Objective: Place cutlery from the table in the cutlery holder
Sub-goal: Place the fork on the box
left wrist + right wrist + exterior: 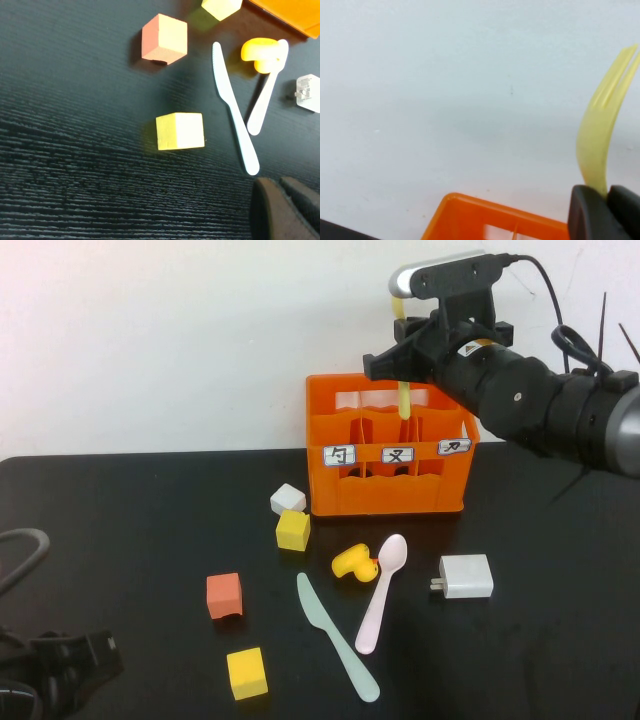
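Observation:
My right gripper (402,358) hangs over the orange cutlery holder (385,490), shut on the yellow fork (403,400). The fork stands upright, tines up, with its handle end hanging down over a back compartment. In the right wrist view the fork (600,145) rises from between the dark fingers (587,215) above the holder's rim (485,217). The mint-green knife (335,635) and the pale pink spoon (382,590) lie on the black table (120,520) in front of the holder. My left gripper (60,670) hangs shut and empty at the near left corner, its fingers (270,210) well to the left of the knife.
A yellow duck toy (354,563) touches the spoon's bowl. A white charger (466,576) lies to the right of the spoon. A white cube (288,499) and a yellow cube (293,530) sit by the holder's left corner. An orange-red cube (224,595) and another yellow cube (247,673) lie nearer.

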Motion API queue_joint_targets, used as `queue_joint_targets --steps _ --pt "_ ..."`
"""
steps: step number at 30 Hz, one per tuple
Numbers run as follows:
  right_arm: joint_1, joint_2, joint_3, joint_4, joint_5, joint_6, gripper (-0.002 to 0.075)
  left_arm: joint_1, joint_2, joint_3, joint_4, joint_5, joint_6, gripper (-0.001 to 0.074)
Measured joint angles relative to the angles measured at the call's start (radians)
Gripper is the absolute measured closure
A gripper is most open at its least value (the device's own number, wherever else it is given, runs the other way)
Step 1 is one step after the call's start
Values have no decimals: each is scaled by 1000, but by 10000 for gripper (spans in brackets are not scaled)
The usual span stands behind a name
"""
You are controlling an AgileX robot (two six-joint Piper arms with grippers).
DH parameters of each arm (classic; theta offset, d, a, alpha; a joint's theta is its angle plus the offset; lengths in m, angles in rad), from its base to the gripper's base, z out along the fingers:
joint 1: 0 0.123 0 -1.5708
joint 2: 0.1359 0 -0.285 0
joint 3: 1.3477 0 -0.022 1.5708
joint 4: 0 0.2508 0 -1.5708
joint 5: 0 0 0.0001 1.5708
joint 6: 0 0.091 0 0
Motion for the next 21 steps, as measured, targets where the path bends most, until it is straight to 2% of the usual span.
queue_joint_targets --steps 16,21 --pt "0 68 0 -130 -68 8 681 0 0 0 0 8 0 736" --pt "0 100 0 -231 -118 108 681 0 0 0 0 8 8 736"
